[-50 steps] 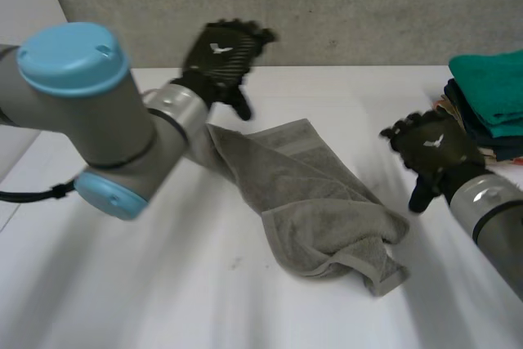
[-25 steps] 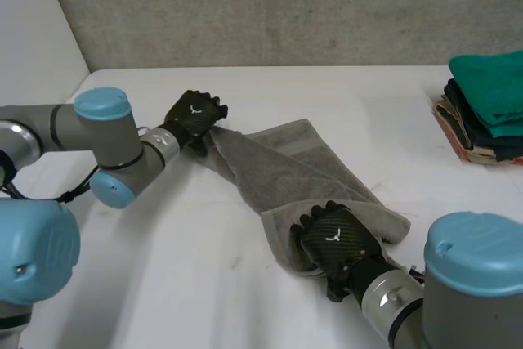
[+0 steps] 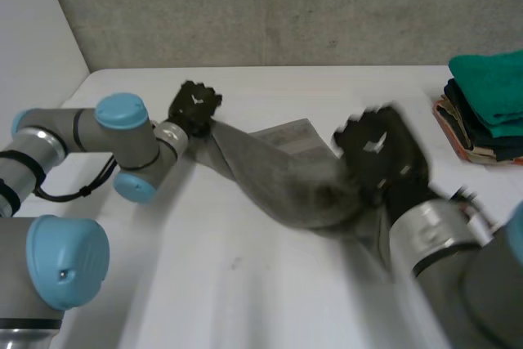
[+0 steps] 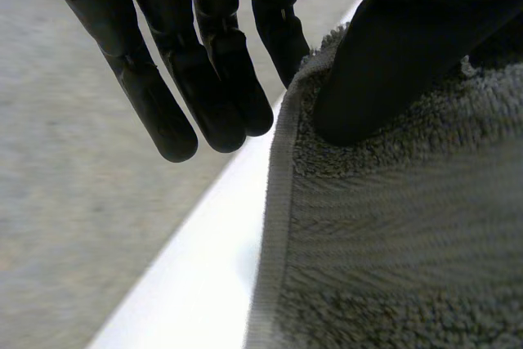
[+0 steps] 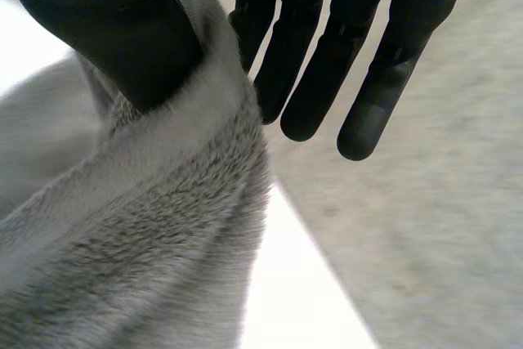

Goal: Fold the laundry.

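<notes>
A grey towel [image 3: 278, 173] hangs stretched between my two hands over the white table [image 3: 204, 284]. My left hand [image 3: 194, 105] is at the towel's far left corner. In the left wrist view its thumb [image 4: 392, 63] presses the towel [image 4: 392, 234] by its hemmed edge against a finger, while the other fingers [image 4: 204, 79] stay straight beside the hem. My right hand [image 3: 377, 149] is raised at the towel's right end. In the right wrist view its thumb [image 5: 122, 30] clamps a bunched fold of towel [image 5: 147, 243], with the fingers [image 5: 327, 79] straight past it.
A stack of folded cloths [image 3: 490, 104], teal on top, stands at the table's back right. A grey wall [image 3: 286, 6] runs behind the table. My left arm [image 3: 122, 145] lies across the table's left side.
Both hands have closed on the towel. The right hand has risen up and rightward from the towel's near end, pulling the cloth taut. The left hand has stayed at the far corner.
</notes>
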Motion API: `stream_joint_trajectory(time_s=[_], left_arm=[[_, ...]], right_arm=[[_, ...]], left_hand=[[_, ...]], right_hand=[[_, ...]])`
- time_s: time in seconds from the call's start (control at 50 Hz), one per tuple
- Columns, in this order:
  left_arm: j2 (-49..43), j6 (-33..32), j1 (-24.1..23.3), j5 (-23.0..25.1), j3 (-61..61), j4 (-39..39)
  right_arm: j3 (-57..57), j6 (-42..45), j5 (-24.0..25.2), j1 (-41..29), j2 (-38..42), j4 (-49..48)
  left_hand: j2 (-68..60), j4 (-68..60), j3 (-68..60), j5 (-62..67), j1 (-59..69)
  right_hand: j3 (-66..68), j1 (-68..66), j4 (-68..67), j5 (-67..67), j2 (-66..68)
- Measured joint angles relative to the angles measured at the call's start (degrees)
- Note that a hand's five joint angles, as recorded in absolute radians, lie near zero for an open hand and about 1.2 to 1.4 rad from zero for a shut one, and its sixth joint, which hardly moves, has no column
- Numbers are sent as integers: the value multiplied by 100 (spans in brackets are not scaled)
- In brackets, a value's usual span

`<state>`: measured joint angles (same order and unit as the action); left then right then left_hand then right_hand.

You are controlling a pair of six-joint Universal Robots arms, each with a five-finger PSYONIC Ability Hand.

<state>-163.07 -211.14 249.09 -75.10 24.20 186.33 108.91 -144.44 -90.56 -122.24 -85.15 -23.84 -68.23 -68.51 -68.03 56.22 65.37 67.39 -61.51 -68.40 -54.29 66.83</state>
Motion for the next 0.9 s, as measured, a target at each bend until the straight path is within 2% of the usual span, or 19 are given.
stream_joint_trajectory(time_s=[0.08,0.1,0.22,0.24,0.32,0.34,0.42,0.56,0.66,0.68,0.74,0.84,0.9], left_arm=[[438,18,-5,-301,240,90],[834,34,6,-401,531,128],[2432,70,103,-467,2031,364],[2967,76,142,-461,2594,478],[3979,78,204,-435,3784,718],[4448,75,224,-421,4395,833],[5235,62,238,-365,5646,1057],[5633,60,119,-130,6948,1430],[5605,71,-161,-57,7199,1572],[5601,72,-210,-57,7205,1582],[5609,70,-354,-67,7194,1593],[5769,65,-503,-92,7147,1558],[6037,91,-569,-101,7134,1534]], right_arm=[[-305,-235,37,526,-438,261],[-520,-372,77,874,-603,471],[-1297,-826,294,1760,-732,1213],[-1488,-918,360,1935,-684,1388],[-2061,-1111,542,2383,-278,1891],[-2329,-1159,603,2534,30,2119],[-3051,-1213,663,2714,1005,2724],[-4394,-1564,607,2646,2739,3343],[-5204,-2261,561,2600,3473,3335],[-5319,-2380,541,2596,3545,3306],[-5544,-2637,437,2588,3634,3210],[-5507,-2718,237,2552,3418,3125],[-4941,-2392,215,2482,2822,3277]], left_hand=[[0,0,0,0,0],[0,0,0,0,0],[-6,-2,-5,0,0],[-6,-2,-5,0,0],[-6,-3,-5,0,0],[-6,-5,-5,0,0],[-7,-21,-6,0,0],[-7,-24,-6,0,0],[-7,-24,-6,0,0],[-7,-24,-6,0,0],[-7,-24,-6,0,0],[-7,-24,-6,0,0],[-7,-24,-6,0,0]], right_hand=[[0,0,-1,0,0],[0,0,-2,0,0],[0,0,-4,-64,0],[0,0,-4,-87,0],[0,0,-5,-87,0],[0,0,-4,-87,0],[0,0,-4,-87,0],[-119,31,146,-37,-145],[-4184,3840,4240,4076,-4261],[-4971,4527,5058,4781,-5001],[-5514,4879,5606,5194,-5474],[-5576,4879,5684,5197,-5486],[-5576,4879,5684,5197,-5486]])
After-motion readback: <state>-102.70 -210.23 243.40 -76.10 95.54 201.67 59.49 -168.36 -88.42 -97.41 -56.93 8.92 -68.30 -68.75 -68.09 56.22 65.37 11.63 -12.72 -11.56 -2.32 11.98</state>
